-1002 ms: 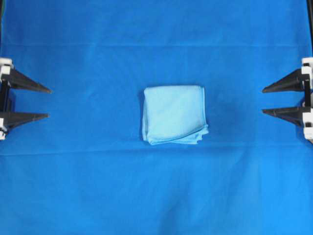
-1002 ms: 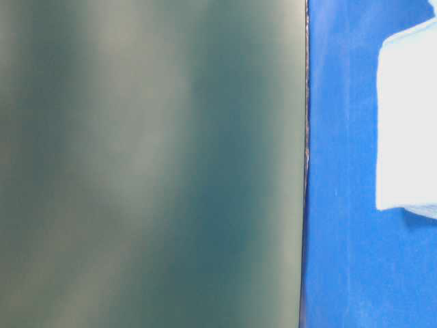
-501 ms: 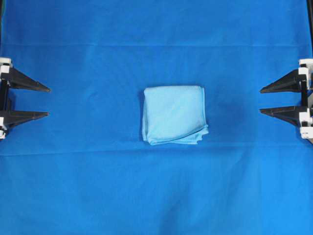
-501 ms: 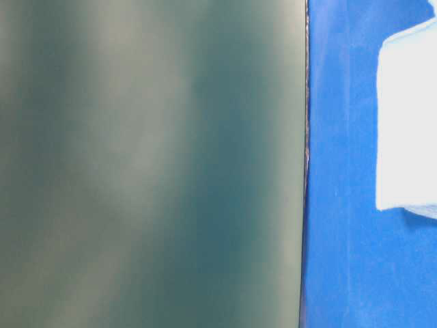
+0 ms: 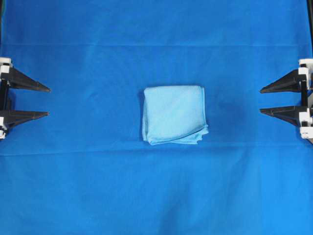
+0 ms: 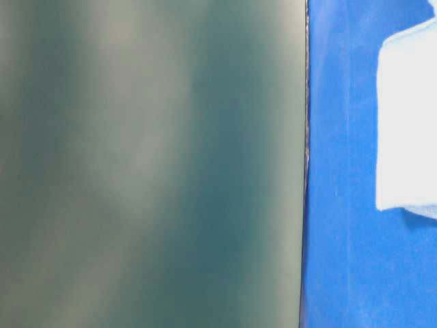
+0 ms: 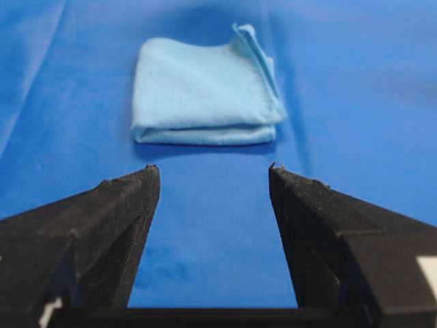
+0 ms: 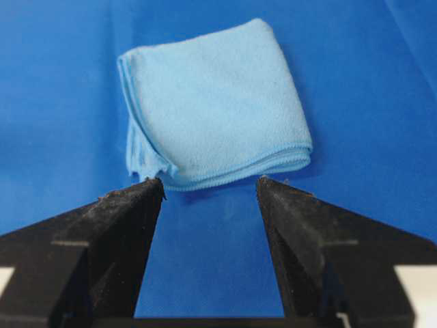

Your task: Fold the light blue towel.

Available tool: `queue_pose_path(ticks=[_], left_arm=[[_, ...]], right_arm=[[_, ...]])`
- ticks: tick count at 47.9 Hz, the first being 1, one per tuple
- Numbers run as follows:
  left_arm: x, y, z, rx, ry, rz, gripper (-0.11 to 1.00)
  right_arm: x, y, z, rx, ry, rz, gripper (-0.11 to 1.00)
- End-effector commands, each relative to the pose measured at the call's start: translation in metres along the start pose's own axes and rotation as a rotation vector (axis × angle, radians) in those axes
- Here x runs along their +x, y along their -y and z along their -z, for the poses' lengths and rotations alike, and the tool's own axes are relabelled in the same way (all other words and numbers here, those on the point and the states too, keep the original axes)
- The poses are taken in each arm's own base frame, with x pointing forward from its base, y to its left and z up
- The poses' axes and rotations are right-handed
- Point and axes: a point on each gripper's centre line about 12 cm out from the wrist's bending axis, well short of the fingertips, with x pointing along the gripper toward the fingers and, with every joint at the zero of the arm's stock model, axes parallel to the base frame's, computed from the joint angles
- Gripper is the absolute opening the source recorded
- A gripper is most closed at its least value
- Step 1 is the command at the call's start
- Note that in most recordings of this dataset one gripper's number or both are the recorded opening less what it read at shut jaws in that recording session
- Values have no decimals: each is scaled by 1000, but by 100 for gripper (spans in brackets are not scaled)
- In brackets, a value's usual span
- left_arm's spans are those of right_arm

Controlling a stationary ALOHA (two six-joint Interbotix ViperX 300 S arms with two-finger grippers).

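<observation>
Starting nearest the lenses, the left gripper (image 7: 213,167) fills the bottom of the left wrist view with its two black fingers (image 7: 113,232) spread apart and nothing between them but blue cloth. The right gripper (image 8: 210,181) shows the same in its own wrist view: jaws released, fingers (image 8: 116,239) wide, no contact with any object.

Beyond the left fingertips, at 12 o'clock, the light blue towel (image 7: 201,92) lies folded into a compact square, several layers visible along its near edge, loose corners stacked at its far right. From the right wrist view the towel (image 8: 215,102) sits at 12 o'clock beyond the tips, tilted, its layered edges exposed toward 8 o'clock.

In the overhead view the towel (image 5: 173,115) rests flat at the centre of the royal-blue backdrop (image 5: 156,196), layered corners fanned slightly at its 5 o'clock corner. The left gripper (image 5: 49,102) stands at 9 o'clock of the towel, the right gripper (image 5: 260,101) at 3 o'clock; both are well apart from it, tips pointing inward.

In the table-level view a blurred grey-green surface (image 6: 150,164) fills most of the frame from 9 o'clock; the backdrop (image 6: 341,205) shows at 3 o'clock, with the towel (image 6: 410,123) washed out pale at the frame edge.
</observation>
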Motion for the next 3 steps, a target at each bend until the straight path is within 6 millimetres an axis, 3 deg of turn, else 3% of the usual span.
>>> queue_pose_path(ticks=[1, 3], left_arm=[[1, -1, -4, -1, 4, -5, 63], [1, -1, -4, -1, 5, -3, 63]], right_arm=[[1, -1, -5, 2, 10, -5, 61], [1, -1, -5, 1, 9, -4, 61]])
